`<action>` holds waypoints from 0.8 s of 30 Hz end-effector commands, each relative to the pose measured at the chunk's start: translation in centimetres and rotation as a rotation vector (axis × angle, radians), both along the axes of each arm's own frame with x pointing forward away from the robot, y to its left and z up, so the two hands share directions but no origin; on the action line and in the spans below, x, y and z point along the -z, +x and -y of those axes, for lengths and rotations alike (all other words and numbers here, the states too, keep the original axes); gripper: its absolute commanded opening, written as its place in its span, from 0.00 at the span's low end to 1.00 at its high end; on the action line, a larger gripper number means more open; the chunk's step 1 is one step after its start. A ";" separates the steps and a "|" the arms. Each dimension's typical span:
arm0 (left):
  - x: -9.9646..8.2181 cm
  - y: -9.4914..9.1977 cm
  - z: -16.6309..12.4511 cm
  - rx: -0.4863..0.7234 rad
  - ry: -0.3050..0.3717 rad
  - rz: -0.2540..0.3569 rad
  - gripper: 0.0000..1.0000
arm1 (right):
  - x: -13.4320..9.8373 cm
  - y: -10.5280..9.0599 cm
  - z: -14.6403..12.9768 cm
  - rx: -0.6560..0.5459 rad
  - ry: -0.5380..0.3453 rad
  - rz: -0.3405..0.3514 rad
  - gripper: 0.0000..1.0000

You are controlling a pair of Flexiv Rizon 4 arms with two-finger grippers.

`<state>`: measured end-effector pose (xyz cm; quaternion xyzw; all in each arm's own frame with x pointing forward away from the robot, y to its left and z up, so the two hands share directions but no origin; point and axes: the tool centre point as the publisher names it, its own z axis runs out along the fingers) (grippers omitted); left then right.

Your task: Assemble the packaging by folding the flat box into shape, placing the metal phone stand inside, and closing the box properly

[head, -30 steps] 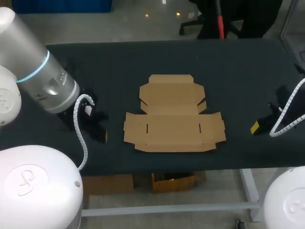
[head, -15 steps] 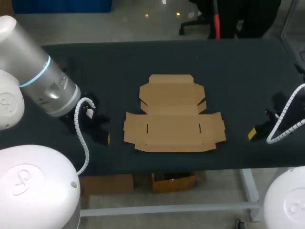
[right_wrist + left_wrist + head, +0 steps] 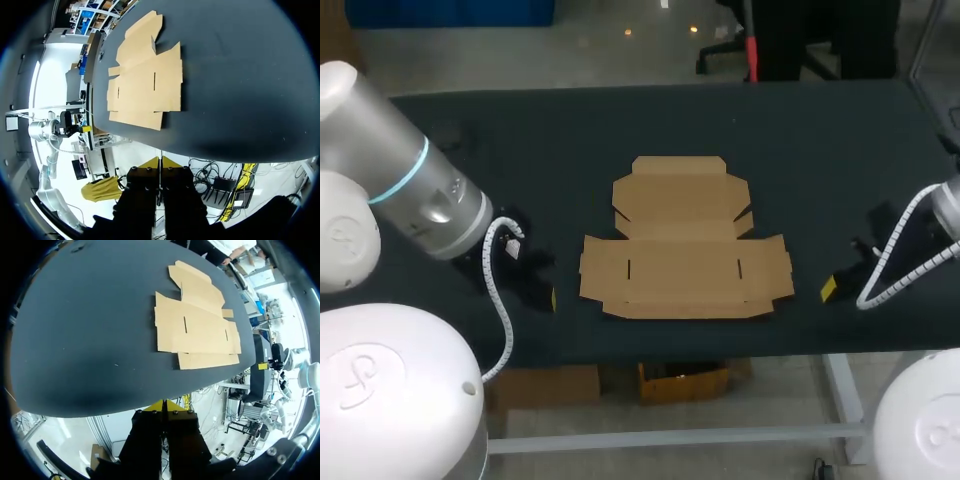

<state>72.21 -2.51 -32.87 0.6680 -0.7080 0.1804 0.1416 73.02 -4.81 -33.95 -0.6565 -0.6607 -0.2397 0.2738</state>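
The box (image 3: 685, 260) lies dead flat in the middle of the counter (image 3: 570, 150), toward its near edge, every flap spread out and nothing folded yet. No stand shows in any view, so the job is right at the start. The wide main panel runs side to side, with two short slits cut in it, the narrower lid panel joins on at the far side, and a thin flap juts out along the near edge. That long axis points straight at both arms. The left fingers (image 3: 550, 297) sit low just off the box's left end, the right fingers (image 3: 828, 288) just off its right end, each near the front of the counter and neither touching cardboard. The gaps look about even, so I can't call one arm the nearer. From the left wrist, the yellow tips (image 3: 157, 406) are pressed together on nothing, with the box ahead and a little to one side. It's the same from the right wrist: tips (image 3: 152, 163) closed and empty, box lying ahead. The cardboard is plain brown, with no print or label I can read.
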 end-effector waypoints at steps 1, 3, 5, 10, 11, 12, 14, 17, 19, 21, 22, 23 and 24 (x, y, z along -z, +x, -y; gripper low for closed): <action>0.9 0.4 0.5 0.004 -0.005 -0.005 0.00 | 0.7 0.4 -0.2 0.005 -0.007 -0.011 0.00; 1.2 0.5 0.5 0.002 -0.010 -0.006 0.00 | 1.1 0.4 -0.3 0.008 -0.011 -0.015 0.00; 1.5 0.5 0.6 -0.009 -0.021 -0.004 0.00 | 1.5 0.5 -0.5 0.013 -0.011 -0.020 0.00; 2.0 0.3 1.1 -0.065 -0.034 0.026 0.00 | 2.6 0.7 -0.8 0.035 0.021 -0.032 0.00; 2.0 0.3 1.1 -0.068 -0.042 0.025 0.00 | 2.8 0.8 -0.9 0.036 0.031 -0.036 0.00; 2.1 0.3 1.1 -0.074 -0.046 0.024 0.00 | 3.0 0.8 -1.0 0.030 0.045 -0.039 0.00; 2.3 0.4 1.2 -0.072 -0.048 0.021 0.00 | 3.1 0.9 -1.1 0.030 0.047 -0.040 0.00; 2.6 0.7 1.5 -0.071 -0.053 0.013 0.00 | 3.2 0.9 -1.3 0.027 0.049 -0.039 0.00; 2.9 0.8 1.8 -0.074 -0.054 0.008 0.00 | 3.2 0.9 -1.4 0.027 0.049 -0.040 0.00; 3.1 0.8 1.9 -0.076 -0.058 0.005 0.00 | 3.3 0.8 -1.5 0.025 0.048 -0.041 0.00; 3.2 0.8 2.0 -0.075 -0.061 0.003 0.00 | 3.3 0.8 -1.6 0.022 0.048 -0.043 0.00; 3.2 0.8 2.0 -0.076 -0.066 0.004 0.00 | 3.4 0.8 -1.7 0.020 0.046 -0.045 0.00; 3.3 0.8 2.1 -0.077 -0.070 0.004 0.00 | 3.4 0.7 -1.8 0.022 0.037 -0.046 0.00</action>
